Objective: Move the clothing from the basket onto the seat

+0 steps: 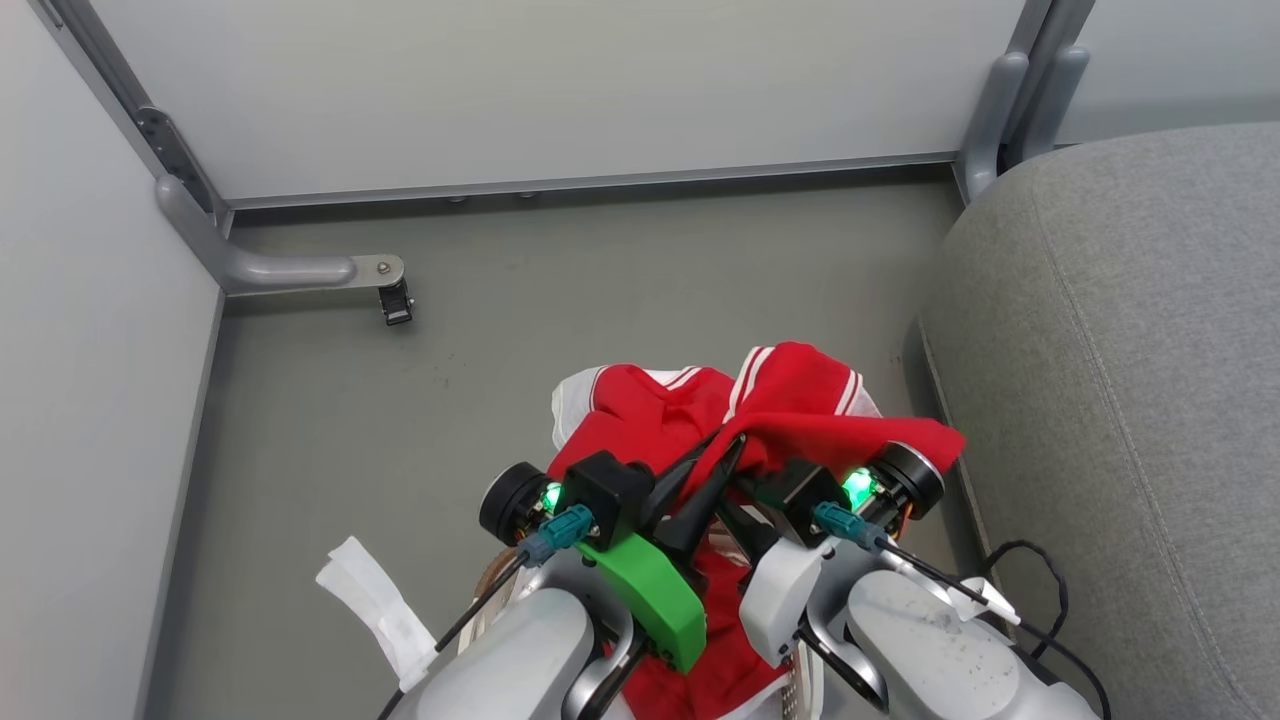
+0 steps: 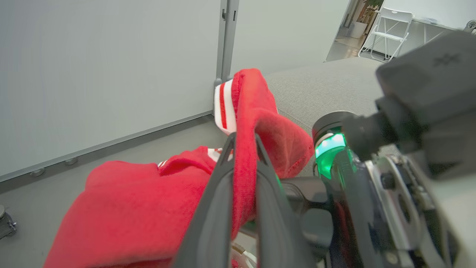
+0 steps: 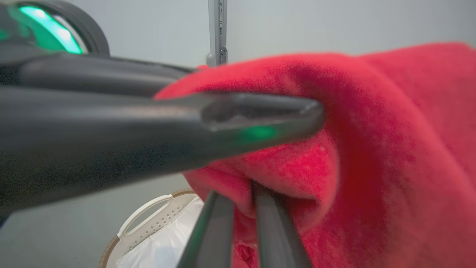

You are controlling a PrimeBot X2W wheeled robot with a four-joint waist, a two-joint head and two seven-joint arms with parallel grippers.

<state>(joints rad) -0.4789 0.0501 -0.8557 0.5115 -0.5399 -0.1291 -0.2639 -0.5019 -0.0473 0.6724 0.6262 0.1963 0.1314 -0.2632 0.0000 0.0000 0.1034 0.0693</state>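
Head view is showing me the clothing [image 1: 800,390] hanging in a red bunch above the basket [image 3: 160,223], over the grey floor [image 1: 500,330] and just beside the seat's [image 1: 1120,400] left edge. My left claw [image 2: 243,141] is clamping one fold of it, and my right claw [image 3: 243,188] is pinching another fold close by. Pale partition panels [image 1: 550,90] are closing off the far side, and a white folding chair [image 2: 390,26] is standing beyond the seat.

My pale grey forearms [image 1: 530,650], right one scuffed, black wrist blocks [image 1: 605,488], green lights [image 1: 858,488], teal plugs [image 1: 565,527] trailing black cables [image 1: 1052,585], green bracket [image 1: 652,592] on my left, long dark fingers [image 2: 217,208].
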